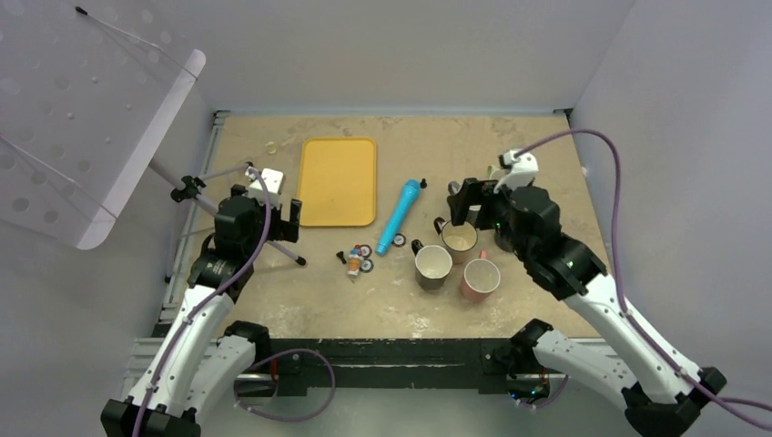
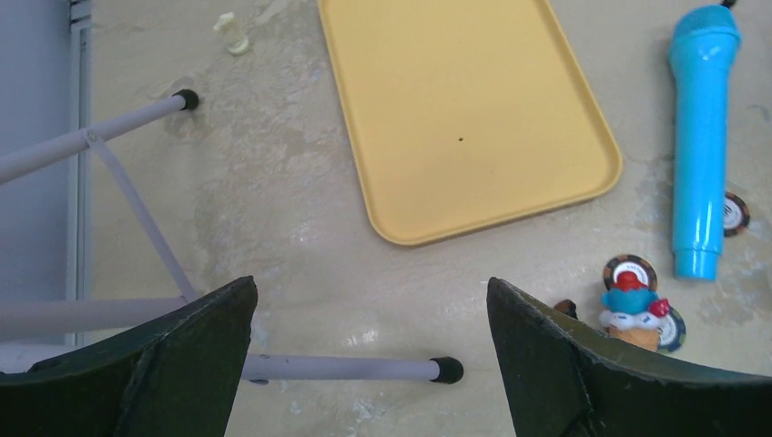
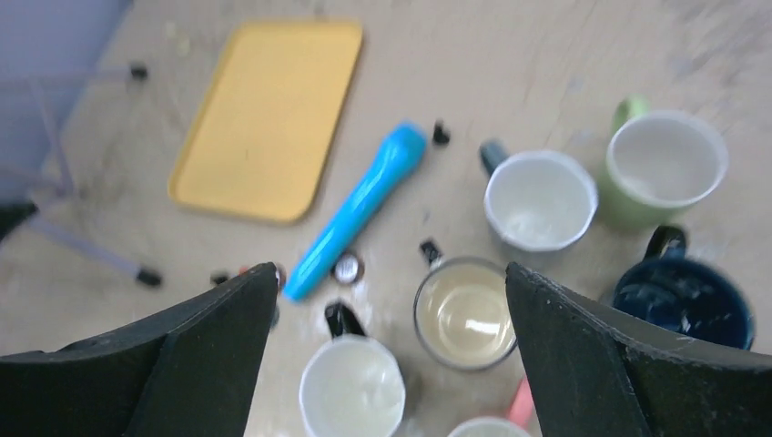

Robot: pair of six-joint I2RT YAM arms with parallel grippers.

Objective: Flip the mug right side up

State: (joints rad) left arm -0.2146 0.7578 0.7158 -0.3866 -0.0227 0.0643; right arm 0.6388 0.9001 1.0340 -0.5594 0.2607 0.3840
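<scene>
Several mugs stand in a cluster right of centre, all but the dark blue one with their openings up. In the top view I see a dark grey mug (image 1: 433, 267), a tan mug (image 1: 460, 238) and a pink mug (image 1: 480, 279). The right wrist view also shows a grey mug (image 3: 539, 198), a green mug (image 3: 665, 164) and a dark blue mug (image 3: 681, 300). My right gripper (image 1: 473, 208) (image 3: 390, 273) hangs open and empty above the cluster, touching nothing. My left gripper (image 1: 273, 205) (image 2: 370, 287) is open and empty over bare table at the left.
A yellow tray (image 1: 338, 180) lies at the back centre. A blue toy microphone (image 1: 400, 215) lies beside it, and a small toy figure with bottle caps (image 1: 357, 260) is nearer. A grey tripod leg (image 2: 346, 368) lies under my left gripper. A white perforated panel (image 1: 91, 118) stands at the far left.
</scene>
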